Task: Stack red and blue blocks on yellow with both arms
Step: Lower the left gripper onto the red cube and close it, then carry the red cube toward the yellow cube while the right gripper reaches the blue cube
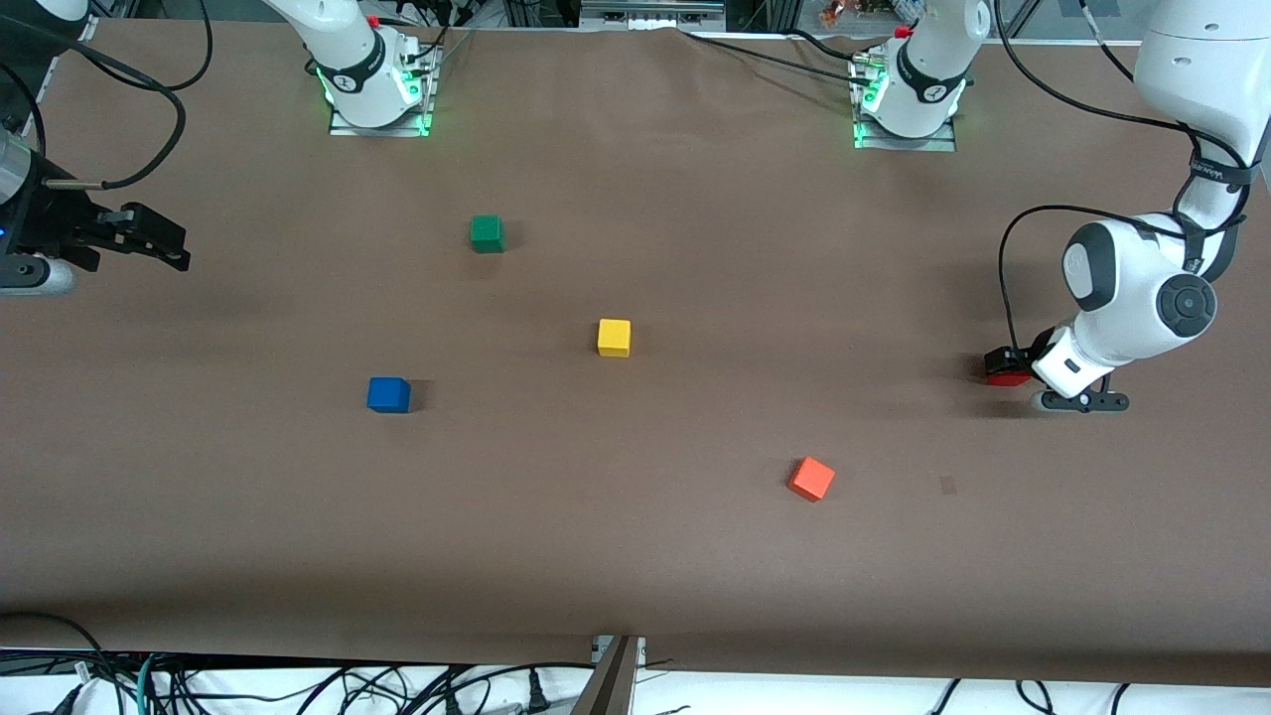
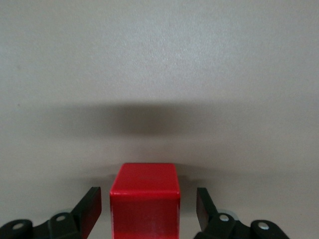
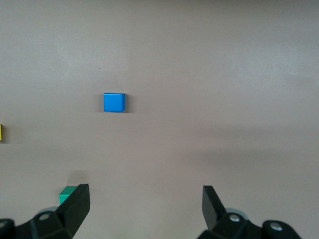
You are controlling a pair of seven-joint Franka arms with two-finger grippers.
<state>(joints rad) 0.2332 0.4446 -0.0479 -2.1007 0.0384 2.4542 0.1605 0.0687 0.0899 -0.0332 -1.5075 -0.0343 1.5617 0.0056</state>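
The red block (image 1: 1006,378) rests on the table at the left arm's end. My left gripper (image 1: 1005,366) is low around it; in the left wrist view the red block (image 2: 144,199) stands between the open fingers with a gap on each side of the gripper (image 2: 148,206). The yellow block (image 1: 614,338) sits mid-table. The blue block (image 1: 388,394) lies toward the right arm's end, nearer the front camera than the yellow one. My right gripper (image 1: 164,241) hangs open and empty over the right arm's end; its wrist view (image 3: 145,204) shows the blue block (image 3: 114,102).
A green cube (image 1: 487,233) sits farther from the front camera than the yellow block, and shows at a finger's edge in the right wrist view (image 3: 67,194). An orange cube (image 1: 811,479) lies nearer the front camera, between the yellow and red blocks. Cables run along the table's edges.
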